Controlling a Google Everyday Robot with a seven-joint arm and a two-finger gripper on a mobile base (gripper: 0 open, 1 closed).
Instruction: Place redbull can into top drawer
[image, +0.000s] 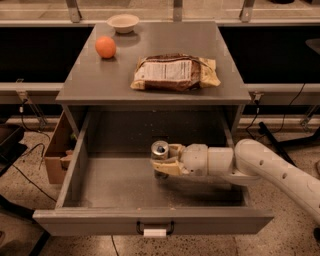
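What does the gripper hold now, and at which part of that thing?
The gripper holds the redbull can around its body, below the rim, inside the top drawer.
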